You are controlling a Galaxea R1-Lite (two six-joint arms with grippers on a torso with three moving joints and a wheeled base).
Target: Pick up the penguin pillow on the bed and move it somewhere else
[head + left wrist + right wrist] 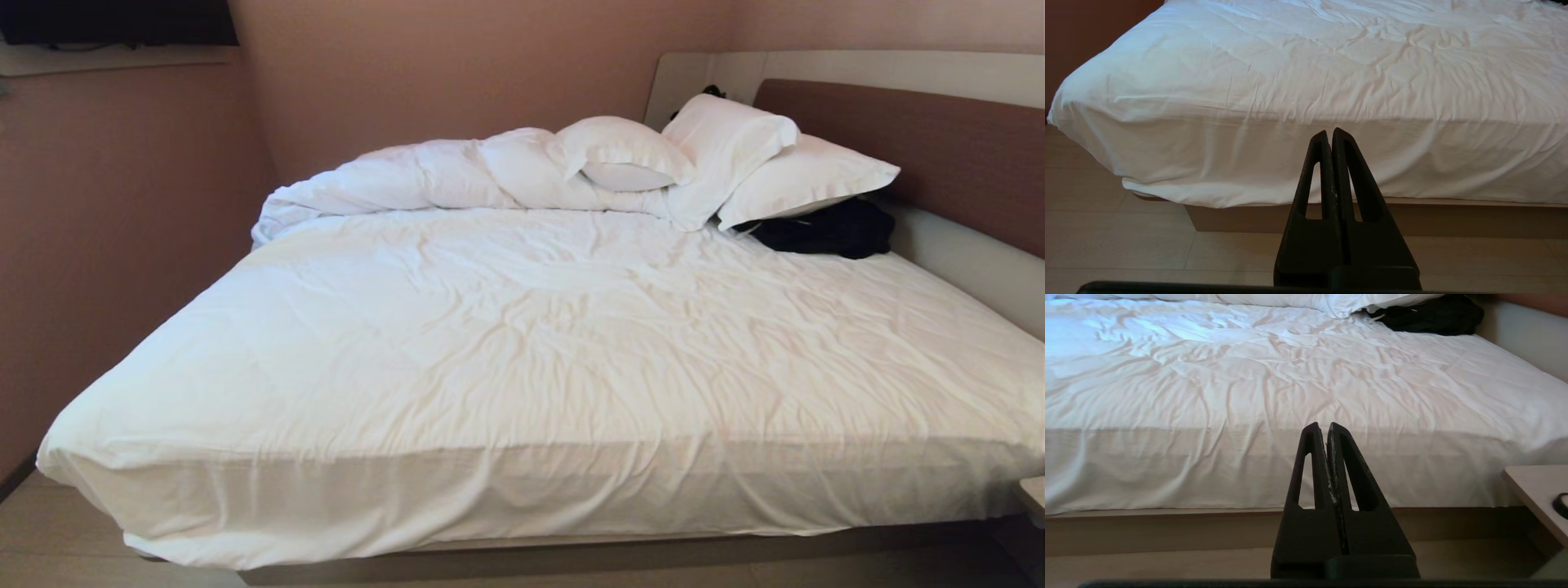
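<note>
Our left tool (1329, 132) and right tool (1323, 426) both hang low in front of the side of the bed (522, 343), each with its two black fingers pressed together, gripping nothing and touching nothing. We cannot find the penguin pillow in any view: the wrinkled white sheet lies bare, with the bunched duvet (392, 184) and three plain white pillows (735, 155) piled at the far side by the headboard (922, 155). A dark bundle (824, 230) sits beside the pillows.

The bed (522, 343) wears wrinkled matt white cloth; its headboard (922, 147) looks padded brown.
</note>
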